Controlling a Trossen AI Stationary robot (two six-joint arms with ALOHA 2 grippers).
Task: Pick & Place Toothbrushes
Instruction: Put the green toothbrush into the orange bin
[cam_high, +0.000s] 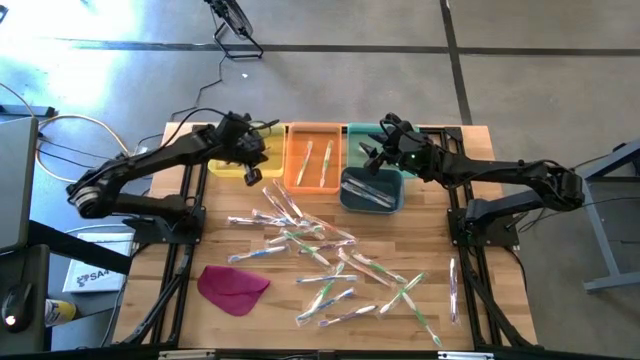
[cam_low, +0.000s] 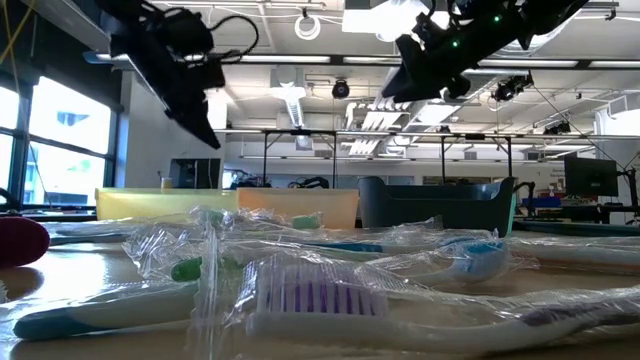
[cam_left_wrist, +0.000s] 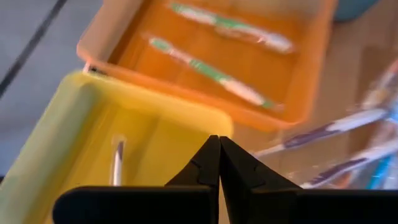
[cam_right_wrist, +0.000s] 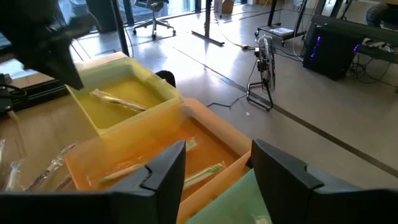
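Toothbrushes (cam_high: 330, 262) mostly lie loose at the table's six o'clock; few sit in the twelve-o'clock bins (cam_high: 313, 157). Left gripper (cam_high: 250, 170) is pressed together and empty, right gripper (cam_high: 375, 150) spread and empty.

Bright, even overhead light w/ daylight glare top left on the floor (cam_high: 110, 30) in the high view. Low view: ceiling lamps (cam_low: 300, 25) blown out, near toothbrushes (cam_low: 320, 295) sharp and in focus. Left wrist view blurry; wrappers glint, shadows faint under arms.

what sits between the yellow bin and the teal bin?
The orange bin, holding two toothbrushes. The high view shows the three bins in a row: yellow bin, orange, teal bin.
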